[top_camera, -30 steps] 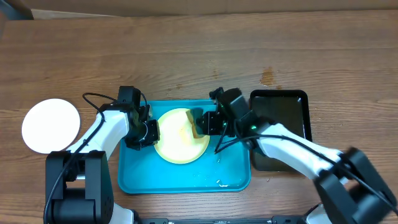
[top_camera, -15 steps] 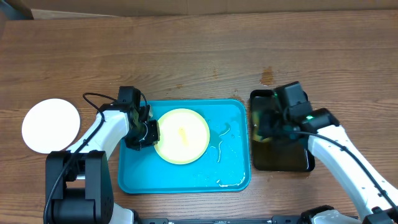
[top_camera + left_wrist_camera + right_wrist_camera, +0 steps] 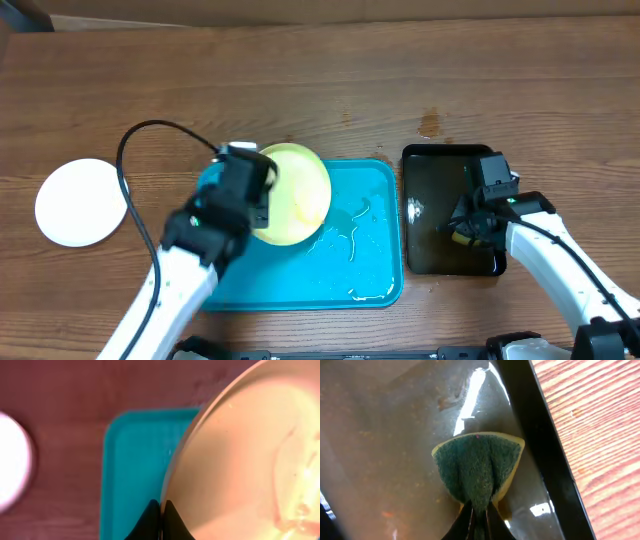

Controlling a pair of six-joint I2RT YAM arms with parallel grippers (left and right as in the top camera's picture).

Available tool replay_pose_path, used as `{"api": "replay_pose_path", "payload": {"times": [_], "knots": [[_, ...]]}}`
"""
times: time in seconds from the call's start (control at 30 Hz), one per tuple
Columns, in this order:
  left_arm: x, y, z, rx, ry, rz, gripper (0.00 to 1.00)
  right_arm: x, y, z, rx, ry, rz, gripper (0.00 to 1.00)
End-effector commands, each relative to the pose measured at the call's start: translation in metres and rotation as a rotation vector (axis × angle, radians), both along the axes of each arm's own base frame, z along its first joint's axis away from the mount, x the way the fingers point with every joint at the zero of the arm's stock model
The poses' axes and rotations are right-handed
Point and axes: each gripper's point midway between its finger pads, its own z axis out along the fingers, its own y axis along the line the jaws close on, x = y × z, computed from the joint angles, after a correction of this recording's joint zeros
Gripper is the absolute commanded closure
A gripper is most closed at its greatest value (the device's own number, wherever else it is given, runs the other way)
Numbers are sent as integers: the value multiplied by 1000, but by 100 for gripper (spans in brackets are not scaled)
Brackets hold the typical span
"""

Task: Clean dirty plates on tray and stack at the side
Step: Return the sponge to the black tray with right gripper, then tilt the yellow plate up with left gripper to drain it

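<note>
The left end effector (image 3: 161,508), clamped on the rim of the yellow-green plate (image 3: 298,192), has lifted it, tilted, above the far-left corner of the tray (image 3: 370,275), where it lay flat a second ago. The right end effector (image 3: 479,510), pinching the sponge (image 3: 477,465), has withdrawn to the black tray (image 3: 440,175). Wiping appears finished. Stacking on the white plate (image 3: 82,203), at the left of the table (image 3: 300,90), likely follows.

Left gripper (image 3: 160,506) pinched closed, arm seemingly high, right gripper (image 3: 479,511) clamped, low

Left wrist view blurred; yellow-green plate (image 3: 240,460), white plate (image 3: 12,460) cropped by edges.
</note>
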Motion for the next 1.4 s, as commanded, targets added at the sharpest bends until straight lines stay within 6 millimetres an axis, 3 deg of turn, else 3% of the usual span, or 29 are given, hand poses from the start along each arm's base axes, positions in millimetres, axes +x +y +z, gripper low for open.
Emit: {"api": "replay_pose_path", "payload": {"times": [0.0,0.13,0.17,0.23,0.27,0.33,0.43,0.5,0.6,0.63,0.67,0.7,0.73,0.77,0.87,0.93,0.97,1.0,1.03,1.2,1.23,1.33,1.37], "knots": [[0,-7,64,209,-271,-7,96,-4,-8,-16,-33,19,-10,94],[-7,-35,90,348,-405,-100,96,-7,-8,-25,-36,37,-10,89],[-9,-40,100,396,-450,-111,96,-8,-7,-26,-33,43,-9,84],[-14,-46,121,485,-543,-108,96,-8,-5,-27,-21,45,-6,60],[-17,-49,131,524,-585,-102,96,-8,-5,-27,-19,45,-5,41],[-21,-55,147,591,-642,-108,96,-8,-5,-27,-19,46,-6,21],[-21,-59,152,630,-641,-137,96,-9,-5,-28,-19,51,-6,6],[-21,-58,154,643,-643,-135,96,-12,-6,-29,-22,64,-6,3],[-20,-58,155,643,-647,-134,96,-14,-6,-32,-24,82,-6,5],[-20,-59,155,641,-647,-134,96,-15,-5,-34,-20,87,-5,11],[-20,-59,155,639,-648,-133,96,-15,-3,-35,-10,93,-2,23],[-20,-59,155,635,-648,-134,96,-16,-1,-37,-1,99,0,44],[-19,-59,154,626,-648,-133,96,-16,0,-38,9,105,2,79],[-18,-59,153,613,-648,-126,96,-17,1,-39,14,109,4,96],[-13,-57,147,581,-625,-131,96,-16,3,-39,24,107,7,94],[-9,-53,143,560,-609,-123,96,-16,4,-39,31,107,7,29],[-6,-50,141,550,-599,-115,96,-16,4,-39,31,108,7,19],[-4,-47,139,541,-587,-112,96,-17,5,-39,35,112,8,19],[-2,-44,137,534,-577,-109,96,-18,6,-39,42,114,13,26],[7,-21,129,473,-553,-1,96,-19,23,-40,118,128,135,92],[8,-17,127,454,-545,17,96,-19,23,-40,118,128,135,96],[14,-10,115,386,-504,31,96,-18,24,-39,119,123,136,92],[16,-8,112,364,-491,36,96,-16,24,-39,119,118,136,59]]}}
